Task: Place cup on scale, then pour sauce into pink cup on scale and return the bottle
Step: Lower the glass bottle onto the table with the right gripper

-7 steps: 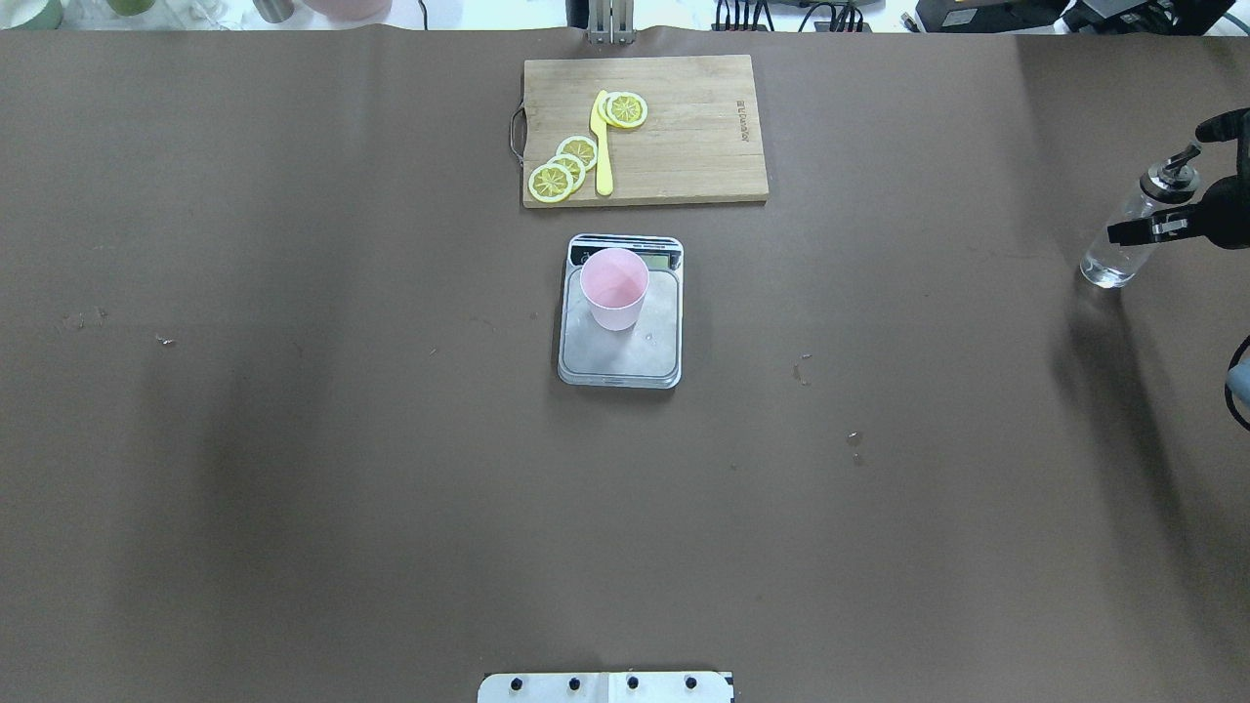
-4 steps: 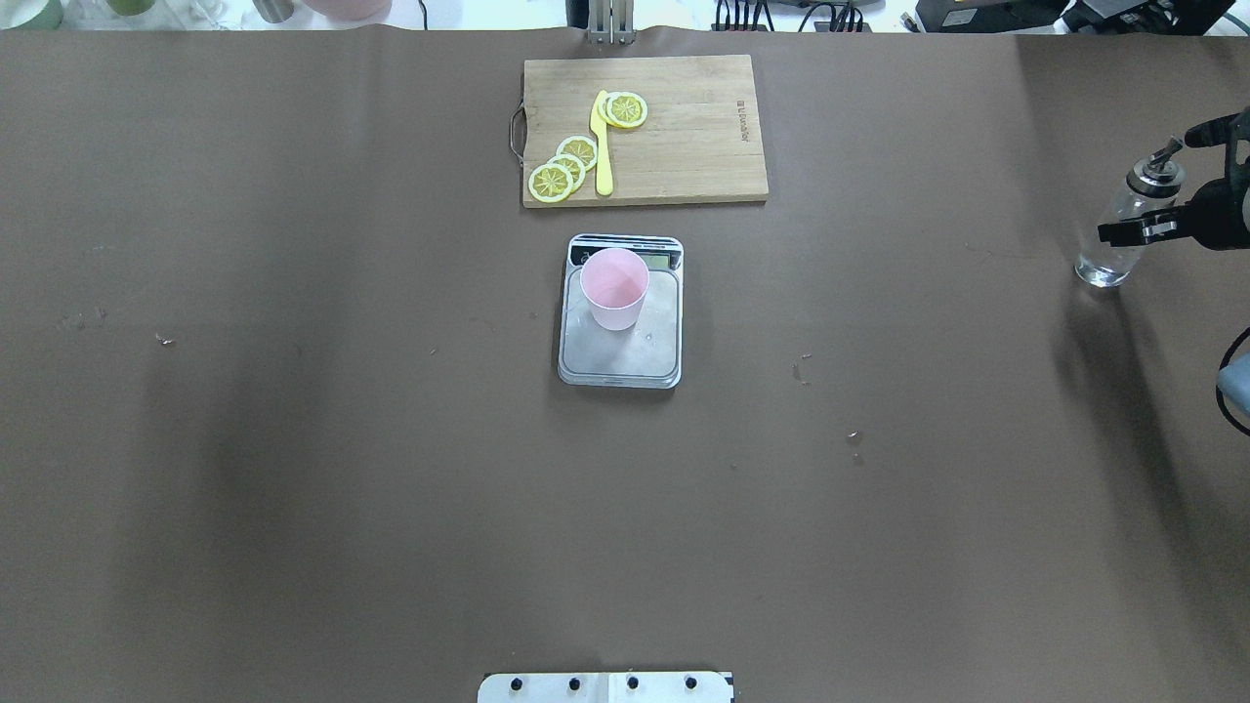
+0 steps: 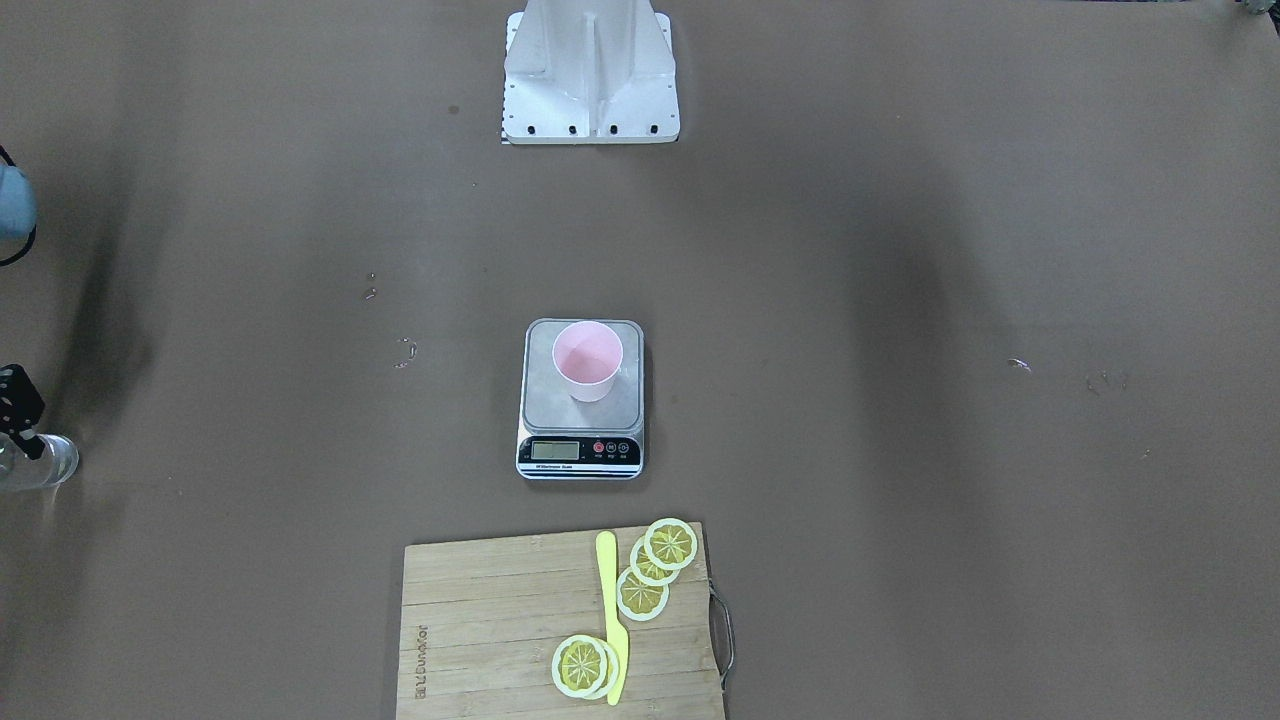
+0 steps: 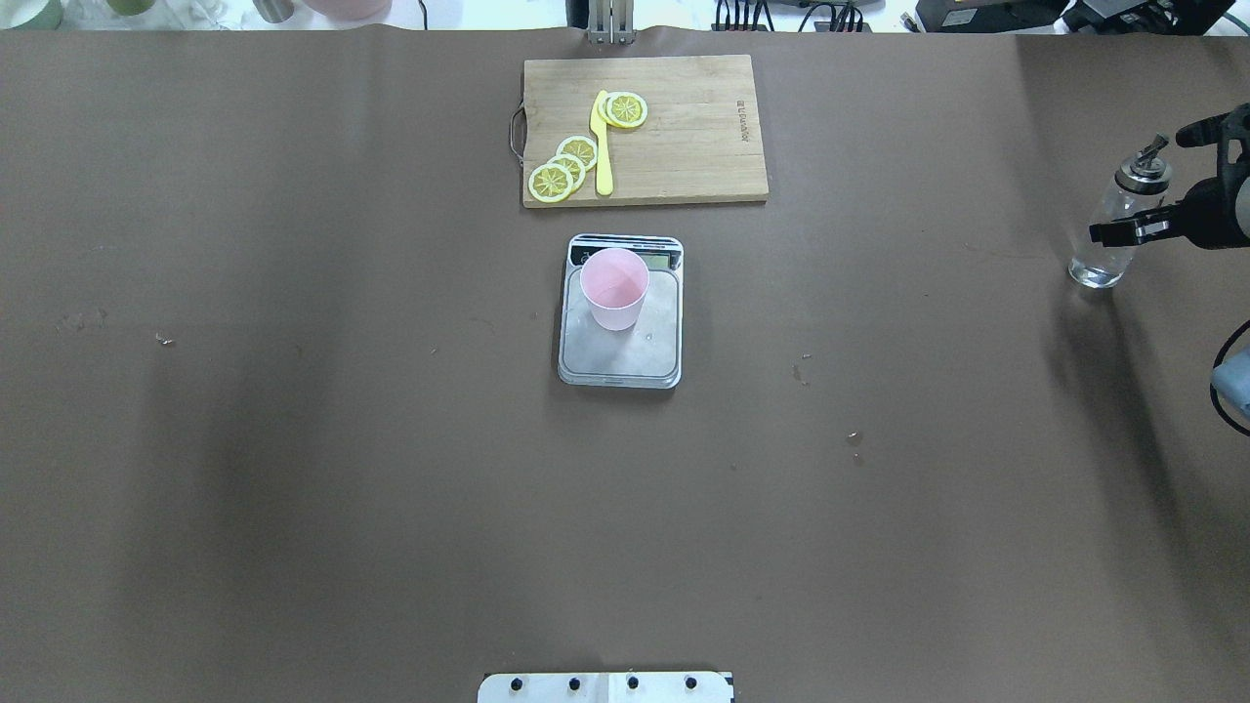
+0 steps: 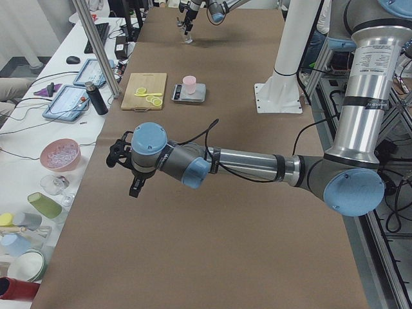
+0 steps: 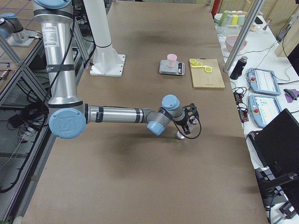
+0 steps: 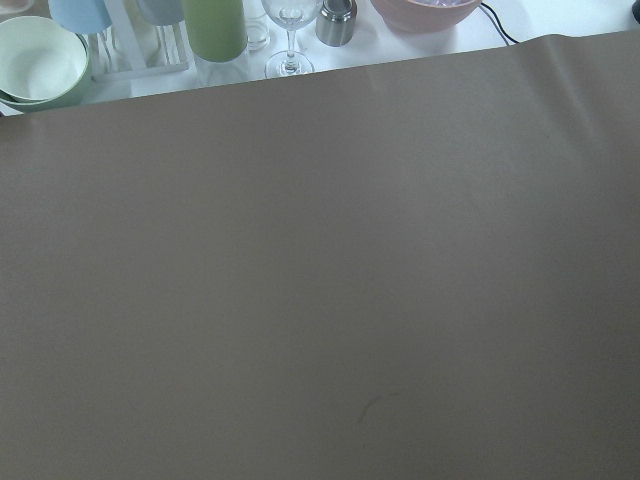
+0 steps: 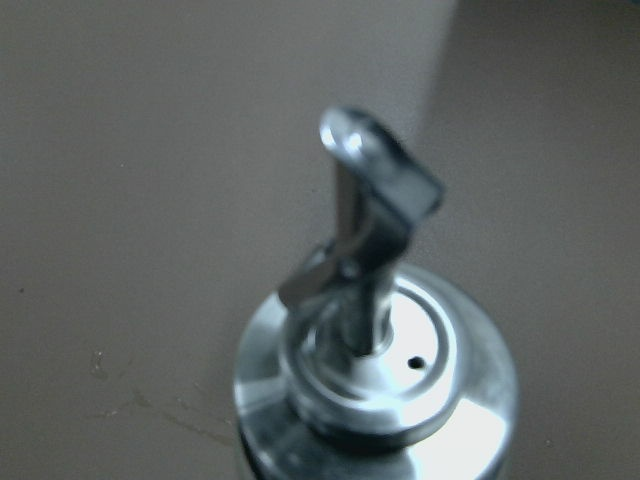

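Observation:
The pale pink cup (image 4: 614, 288) stands upright on the grey platform of the scale (image 4: 625, 366), toward its display end; both also show in the front view, cup (image 3: 588, 360) and scale (image 3: 580, 452). The clear glass bottle (image 4: 1121, 203) with a chrome spout is held tilted at the table's far right, its base at table level. My right gripper (image 4: 1141, 186) is shut on it, one black finger (image 4: 1123, 232) across its body. The right wrist view shows the chrome cap (image 8: 380, 370) close up. My left gripper (image 5: 125, 168) hovers over bare table at the near left; it is open.
A wooden cutting board (image 4: 684, 137) with lemon slices (image 4: 566, 166) and a yellow knife (image 4: 603, 146) lies just beyond the scale. The robot's base plate (image 4: 605, 686) is at the near edge. Bowls and glasses (image 7: 215, 25) stand past the table's far left edge.
The bottle has shifted slightly left, moving together with the right gripper. The cup and scale have not moved.

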`<state>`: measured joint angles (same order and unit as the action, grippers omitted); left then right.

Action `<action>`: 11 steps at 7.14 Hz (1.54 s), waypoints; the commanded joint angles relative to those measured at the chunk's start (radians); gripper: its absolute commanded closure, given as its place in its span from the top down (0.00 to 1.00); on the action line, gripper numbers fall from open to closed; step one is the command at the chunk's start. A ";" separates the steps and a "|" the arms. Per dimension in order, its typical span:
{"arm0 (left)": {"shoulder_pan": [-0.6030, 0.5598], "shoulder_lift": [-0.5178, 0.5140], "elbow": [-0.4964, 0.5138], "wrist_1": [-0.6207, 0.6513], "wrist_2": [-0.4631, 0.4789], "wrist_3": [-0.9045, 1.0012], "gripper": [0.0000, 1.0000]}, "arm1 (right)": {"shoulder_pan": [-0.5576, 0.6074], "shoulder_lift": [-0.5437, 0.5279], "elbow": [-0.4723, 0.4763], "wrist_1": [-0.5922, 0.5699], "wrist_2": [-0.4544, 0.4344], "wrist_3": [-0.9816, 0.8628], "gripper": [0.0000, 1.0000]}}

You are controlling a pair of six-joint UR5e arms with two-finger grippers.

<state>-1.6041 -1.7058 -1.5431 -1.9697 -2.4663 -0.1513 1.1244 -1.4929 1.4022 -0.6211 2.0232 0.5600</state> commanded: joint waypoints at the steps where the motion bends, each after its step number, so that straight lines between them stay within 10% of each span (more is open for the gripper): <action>1: 0.001 0.000 0.000 0.000 0.000 -0.001 0.97 | 0.000 0.000 0.003 0.001 0.002 -0.002 0.18; 11: 0.001 0.000 -0.002 0.000 -0.002 -0.004 0.97 | 0.003 -0.030 0.034 0.023 -0.001 0.000 0.25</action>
<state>-1.6043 -1.7058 -1.5447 -1.9695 -2.4686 -0.1543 1.1286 -1.5212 1.4352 -0.6017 2.0224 0.5597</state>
